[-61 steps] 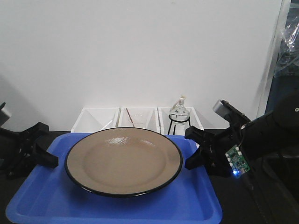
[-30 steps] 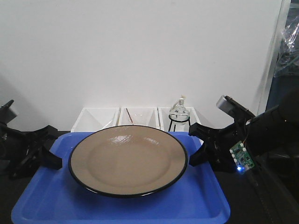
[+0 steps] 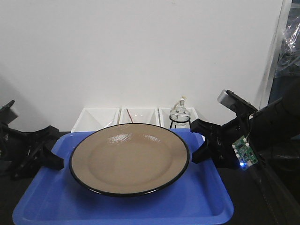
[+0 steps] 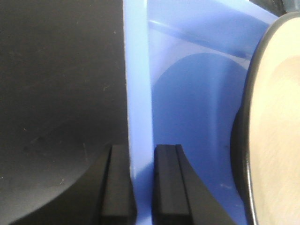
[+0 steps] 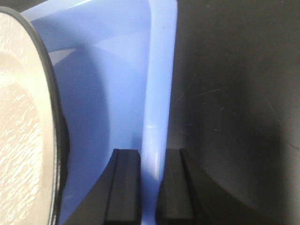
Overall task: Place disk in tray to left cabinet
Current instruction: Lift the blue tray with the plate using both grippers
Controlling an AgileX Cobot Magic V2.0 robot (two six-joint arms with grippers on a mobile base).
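Note:
The tan disk (image 3: 129, 159) with its thin black rim lies in the blue tray (image 3: 61, 206), which both arms hold well above the dark table. My left gripper (image 3: 51, 157) is shut on the tray's left lip (image 4: 138, 93), one finger on each side of it. My right gripper (image 3: 199, 145) is shut on the right lip (image 5: 159, 93) in the same way. The disk's edge shows in both wrist views (image 4: 276, 117) (image 5: 21, 117). The cabinet is out of view.
Three small white open-front bins (image 3: 101, 119) stand against the white wall behind the tray. A glass flask on a black wire stand (image 3: 179, 112) sits in front of the right bin. The dark tabletop (image 4: 56, 93) lies under the tray on both sides.
The tray with the disk has shifted to the right and slightly up, both grippers moving with it and keeping their hold on the lips.

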